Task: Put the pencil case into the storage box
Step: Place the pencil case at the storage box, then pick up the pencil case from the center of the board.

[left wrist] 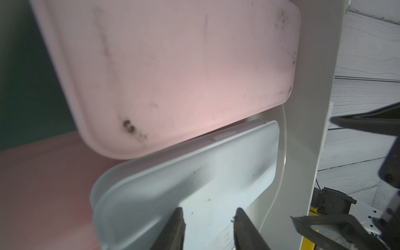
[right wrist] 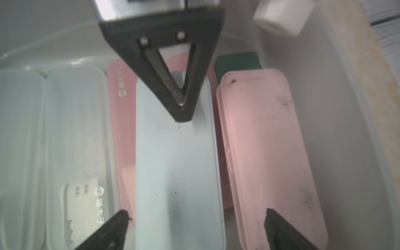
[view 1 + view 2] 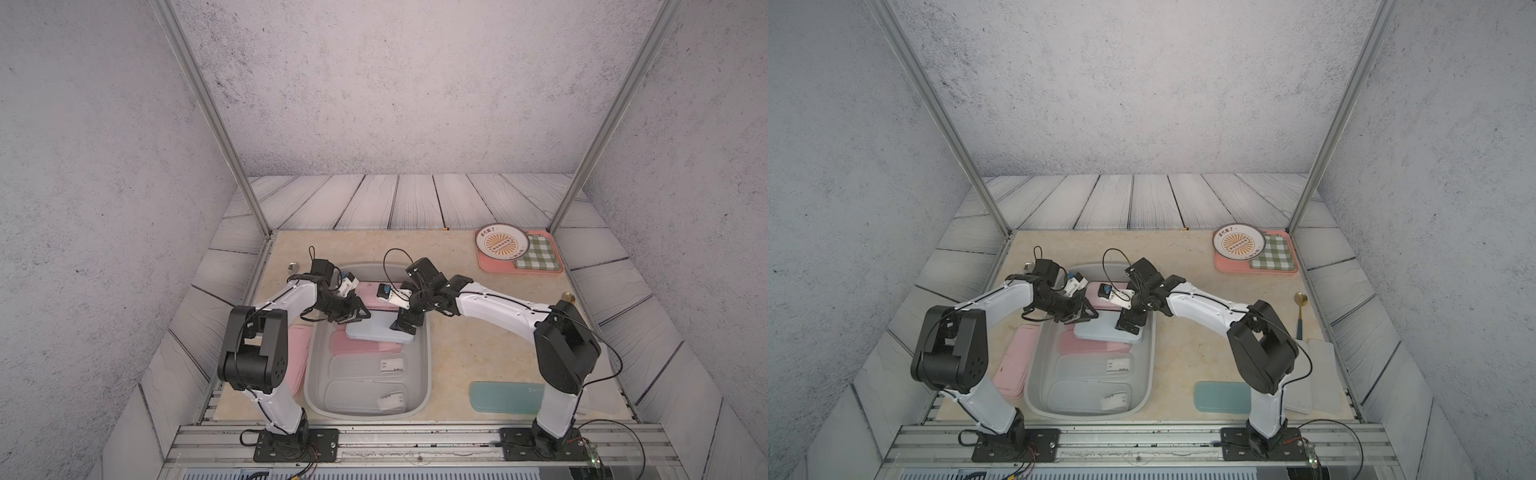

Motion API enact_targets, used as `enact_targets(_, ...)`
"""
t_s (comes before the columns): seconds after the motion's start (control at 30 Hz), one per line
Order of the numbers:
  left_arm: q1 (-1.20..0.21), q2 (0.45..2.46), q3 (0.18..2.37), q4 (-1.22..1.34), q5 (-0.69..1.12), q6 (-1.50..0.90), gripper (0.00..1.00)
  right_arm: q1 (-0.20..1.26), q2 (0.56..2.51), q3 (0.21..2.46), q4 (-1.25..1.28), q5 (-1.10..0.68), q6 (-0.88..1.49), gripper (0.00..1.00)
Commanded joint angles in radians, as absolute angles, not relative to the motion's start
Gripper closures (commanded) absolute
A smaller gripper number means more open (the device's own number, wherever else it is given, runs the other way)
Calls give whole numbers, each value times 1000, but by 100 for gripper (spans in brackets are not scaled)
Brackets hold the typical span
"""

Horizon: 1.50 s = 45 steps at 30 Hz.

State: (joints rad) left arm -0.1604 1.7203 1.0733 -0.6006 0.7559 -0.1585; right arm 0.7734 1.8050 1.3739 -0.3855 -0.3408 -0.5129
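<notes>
The storage box (image 3: 428, 365) (image 3: 1153, 365) is a grey tub in mid-table holding several pencil cases. A light-blue pencil case (image 3: 374, 333) (image 1: 194, 184) (image 2: 173, 162) lies tilted on top of the others. My left gripper (image 3: 356, 316) (image 1: 209, 214) points down at the case's left end. Its jaws stand narrowly apart, tips at the top face, with nothing between them. My right gripper (image 3: 404, 327) (image 2: 194, 214) hangs wide open over the case's right end, holding nothing. A pink case (image 3: 374, 297) (image 2: 270, 151) lies behind it.
Two clear cases (image 3: 365, 382) and another pink one (image 3: 365, 345) fill the tub's front. Pink cases (image 3: 299, 357) are stacked left of the tub. A teal case (image 3: 505, 397), white cases (image 3: 1316, 374), a spoon (image 3: 1300, 311) and a salmon tray (image 3: 486, 266) lie to the right.
</notes>
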Motion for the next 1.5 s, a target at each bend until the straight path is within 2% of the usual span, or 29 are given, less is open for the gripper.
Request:
enact_targets(0.0, -167, 1749, 1050, -671, 639, -159, 59, 763, 1713, 1343, -341, -419, -428, 1)
enact_targets(0.1, -167, 1734, 1099, -713, 660, -151, 58, 754, 1603, 1260, -247, -338, -324, 1)
enact_targets(0.17, -167, 1706, 1150, -756, 670, -136, 53, 749, 1509, 1203, -200, -241, -218, 1)
enact_targets(0.3, -168, 1617, 1254, -849, 683, -96, 37, 740, 1335, 1117, -229, 5, 82, 1)
enact_targets(0.37, -166, 1550, 1284, -893, 672, -63, 27, 736, 1252, 1085, -300, 136, 257, 1)
enact_targets(0.47, -163, 1450, 1274, -957, 609, 5, 18, 725, 1151, 1089, -506, 278, 447, 1)
enact_targets(0.6, -144, 1338, 1195, -1017, 527, 62, 13, 688, 1136, 1172, -845, 373, 602, 1)
enact_targets(0.77, -79, 1285, 1122, -1064, 469, 122, 12, 518, 1216, 1268, -1282, 426, 1039, 1)
enact_targets(0.83, -65, 1295, 1127, -1069, 455, 141, 13, 473, 1228, 1253, -1383, 373, 1186, 1)
enact_targets(1.03, -87, 1323, 1197, -1050, 477, 261, 15, 456, 1129, 994, -1214, 96, 1502, 1)
enact_targets(1.13, -170, 1340, 1245, -1047, 458, 301, 17, 456, 1148, 952, -1213, 34, 1565, 1)
enact_targets(1.2, -278, 1351, 1294, -1065, 449, 313, 17, 457, 1160, 1009, -1286, 78, 1552, 1)
enact_targets(1.33, -570, 1377, 1377, -1063, 382, 307, 17, 456, 1108, 1177, -1422, 317, 1446, 1)
enact_targets(1.47, -817, 1457, 1421, -1011, 312, 275, 17, 456, 983, 1300, -1448, 559, 1218, 1)
